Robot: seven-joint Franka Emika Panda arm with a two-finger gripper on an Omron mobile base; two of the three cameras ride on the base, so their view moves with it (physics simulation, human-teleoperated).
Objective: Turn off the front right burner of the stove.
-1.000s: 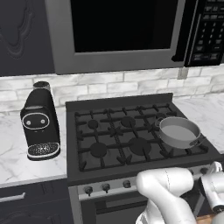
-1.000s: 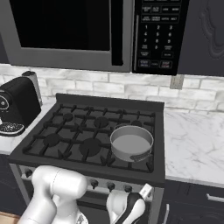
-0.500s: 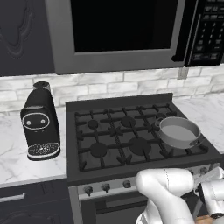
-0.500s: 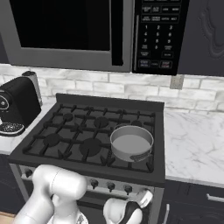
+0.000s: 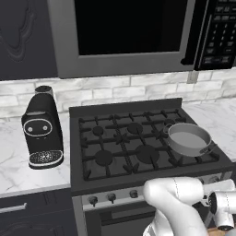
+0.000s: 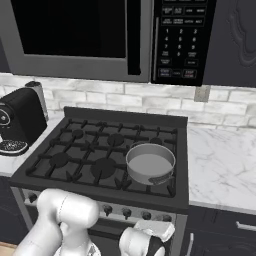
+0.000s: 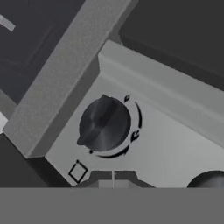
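Straight ahead of pincer point(image 7: 113, 183): dark stove knob point(image 7: 104, 124) on silver front strip point(image 7: 166, 144) of stove point(image 5: 138, 143), flame marks around it, no readable writing. Pincer opening: cannot tell.

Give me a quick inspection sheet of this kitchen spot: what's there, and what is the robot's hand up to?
Surface: white marble counter on both sides of the stove.
Job's things: stove; a dark knob on its silver front strip, close ahead in the hand view.
Clutter: grey pan on the right grates; black coffee machine to the left.
Grippers: gripper just short of the knob, not touching; jaws unclear.
Cables: nothing seen.
Surroundings: microwave above, pale brick backsplash.
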